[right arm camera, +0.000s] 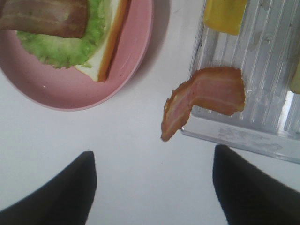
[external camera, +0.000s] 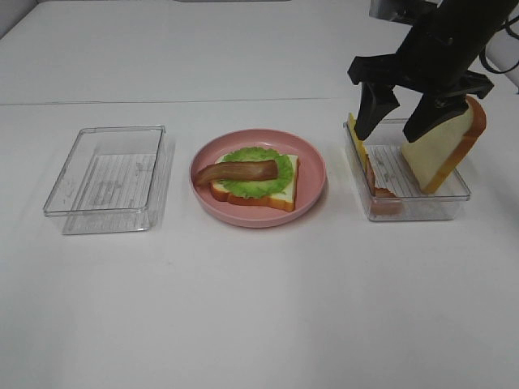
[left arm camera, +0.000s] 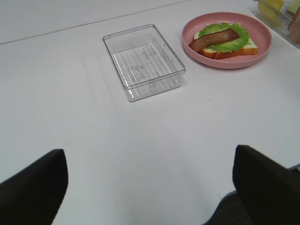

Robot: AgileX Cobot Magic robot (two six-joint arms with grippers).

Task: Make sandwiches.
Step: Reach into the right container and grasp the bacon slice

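Right of pink plate (external camera: 259, 220), tray (external camera: 415, 209), ham (external camera: 383, 194) over rim

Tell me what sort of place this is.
Most likely a robot test bench, not a real kitchen: a bare white table, a half-built toy sandwich on a pink plate, an empty clear tray, and a black robot arm overhead.

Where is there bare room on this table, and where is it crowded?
Free: the table strip in front of the left tray, pink plate and right tray; the gap between left tray and plate; the left tray's floor. Crowded: the right tray, with cheese, ham and a leaning bread slice, the right gripper above.
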